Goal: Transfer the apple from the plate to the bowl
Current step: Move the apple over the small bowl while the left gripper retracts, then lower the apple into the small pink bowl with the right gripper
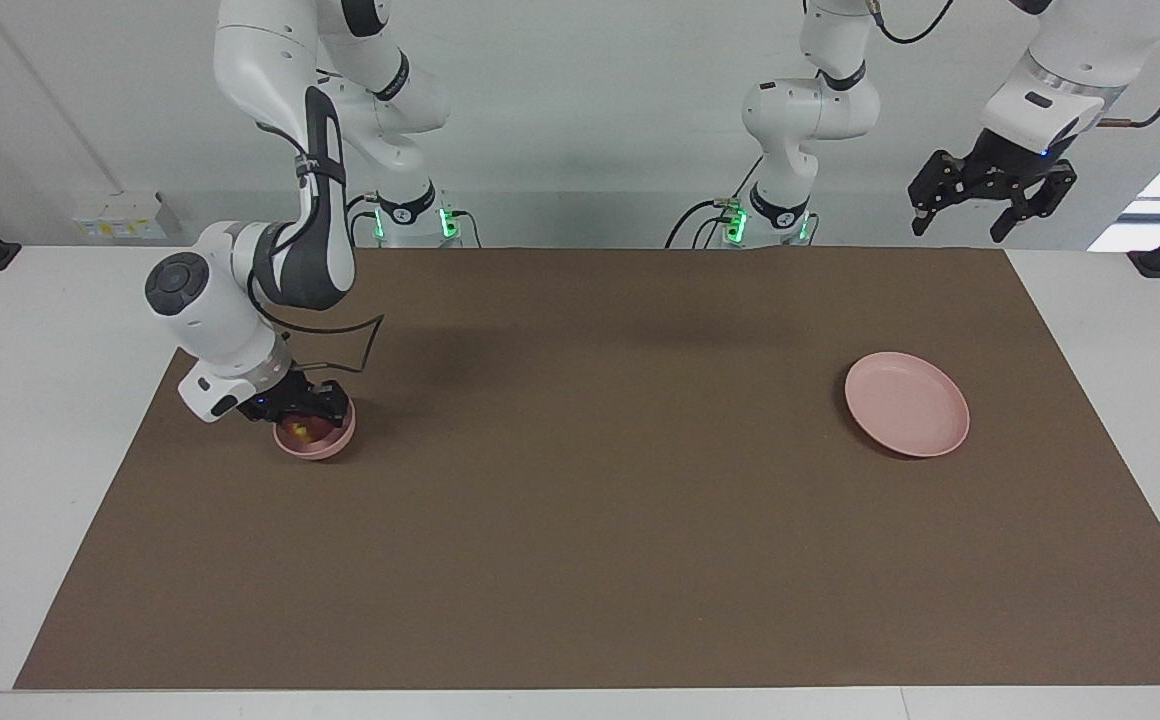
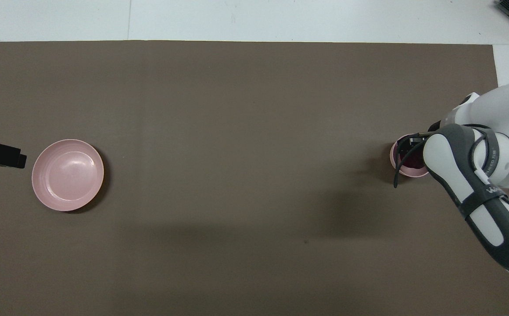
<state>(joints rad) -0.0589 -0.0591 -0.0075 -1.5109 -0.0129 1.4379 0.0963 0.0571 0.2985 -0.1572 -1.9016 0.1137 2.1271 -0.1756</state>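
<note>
The small pink bowl (image 1: pixel 333 441) (image 2: pixel 396 159) stands toward the right arm's end of the mat. The dark red apple (image 1: pixel 301 431) (image 2: pixel 412 164) with its yellowish patch sits low inside it. My right gripper (image 1: pixel 299 414) (image 2: pixel 413 145) reaches down into the bowl and is shut on the apple. The flat pink plate (image 1: pixel 906 403) (image 2: pixel 68 174) lies bare toward the left arm's end. My left gripper (image 1: pixel 982 214) (image 2: pixel 1 153) hangs open and high, over the mat's edge beside the plate, holding nothing.
A brown mat (image 1: pixel 600 480) covers most of the white table (image 1: pixel 30 400). The right arm's elbow and cable (image 1: pixel 340 330) hang over the mat just above the bowl. Both arm bases stand at the robots' end.
</note>
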